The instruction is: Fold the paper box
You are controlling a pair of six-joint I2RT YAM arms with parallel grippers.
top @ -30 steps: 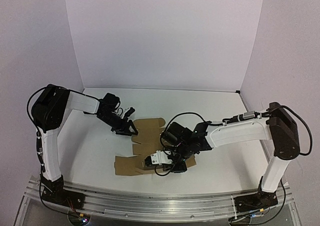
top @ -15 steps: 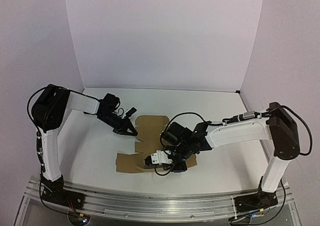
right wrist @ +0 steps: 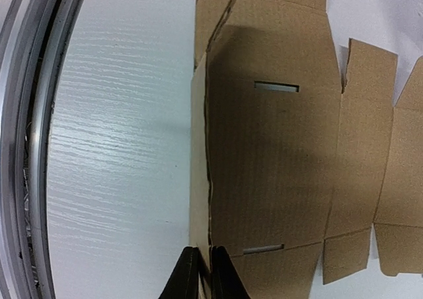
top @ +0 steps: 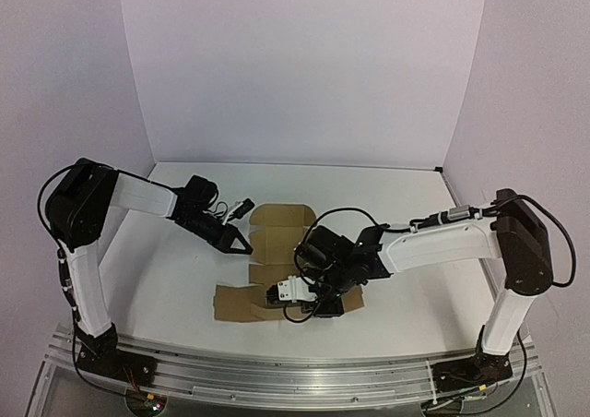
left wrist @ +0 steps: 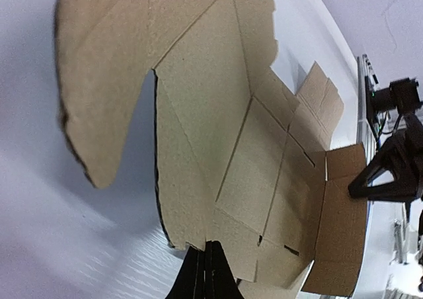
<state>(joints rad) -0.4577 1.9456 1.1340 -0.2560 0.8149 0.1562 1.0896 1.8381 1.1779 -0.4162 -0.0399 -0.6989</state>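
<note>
White table carries the paper box mid-surface. It is mostly a flat die-cut sheet, so nearly all the folding remains. The left gripper, fingers pressed together, touches its 9 o'clock edge. The right gripper, at 6 o'clock, is opening slightly around one raised panel edge.

Cropping and covering parts of the paper box

Lying under the right gripper and its wrist from above, hiding the panels just behind those fingertips. Running off the top edge far ahead of the left gripper in its wrist view, and blurring on the big flap up and to the left of the tips. Running off the top and right edges ahead of the right fingers. Cutting both finger pairs at the bottom edge, leaving any pinch on cardboard impossible to tell.
</note>
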